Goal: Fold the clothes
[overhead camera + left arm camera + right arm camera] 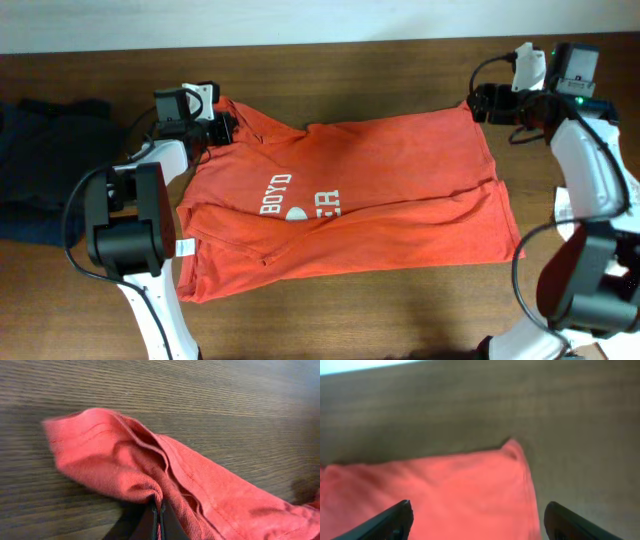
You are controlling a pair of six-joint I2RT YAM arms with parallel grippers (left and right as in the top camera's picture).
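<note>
Presently, the orange shirt [360,190] is spread across the middle of the wooden surface [380,310], white lettering upward. A bunched edge of it is clamped in the left pincer [158,512], while the right pincer [479,507] is held apart over the shirt's far corner, nothing gripped.

Dark clothes [40,150] run off the overhead view's left edge.
</note>
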